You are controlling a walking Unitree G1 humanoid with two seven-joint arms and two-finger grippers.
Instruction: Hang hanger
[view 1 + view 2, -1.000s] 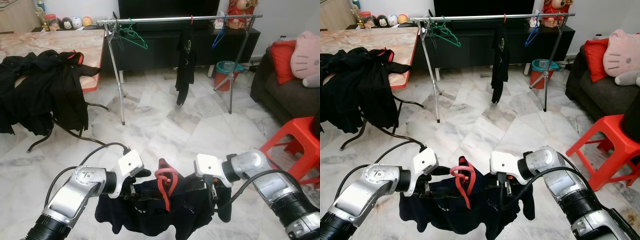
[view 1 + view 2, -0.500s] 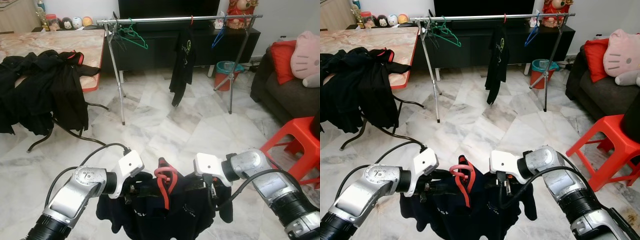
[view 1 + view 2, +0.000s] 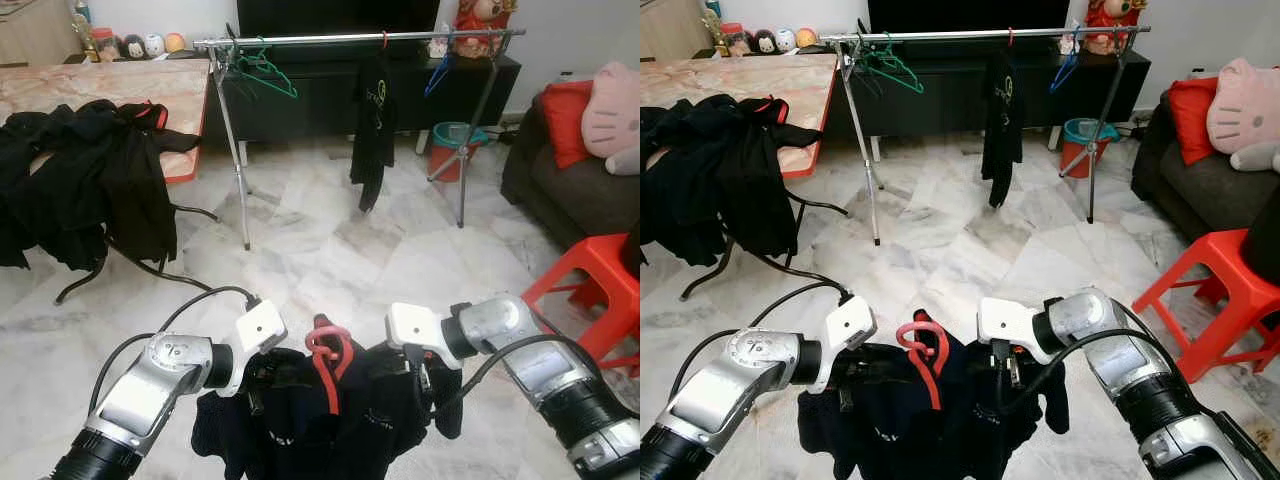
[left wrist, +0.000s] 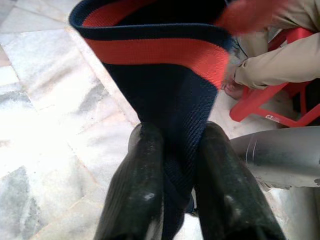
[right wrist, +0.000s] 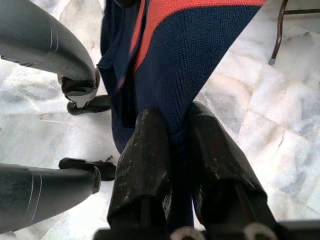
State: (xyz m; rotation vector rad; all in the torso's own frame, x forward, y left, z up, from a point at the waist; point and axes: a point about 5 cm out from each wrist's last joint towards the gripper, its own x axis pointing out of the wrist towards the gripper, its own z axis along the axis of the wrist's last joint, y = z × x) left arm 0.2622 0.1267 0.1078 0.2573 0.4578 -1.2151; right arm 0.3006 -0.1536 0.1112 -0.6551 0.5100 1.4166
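I can't read any text from here. The black shirt [image 3: 371, 125] hanging on the rail [image 3: 350, 39] carries a small pale print on its chest, but it's too small to make out. The dark garment [image 3: 330, 420] in front of me shows faint pale marks near its lower left, also illegible.

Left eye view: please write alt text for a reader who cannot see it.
Both grippers, left gripper and right gripper, hold a dark navy garment on a red plastic hanger above the white marble floor. Ahead stands a silver metal clothes rack with a black shirt hanging.
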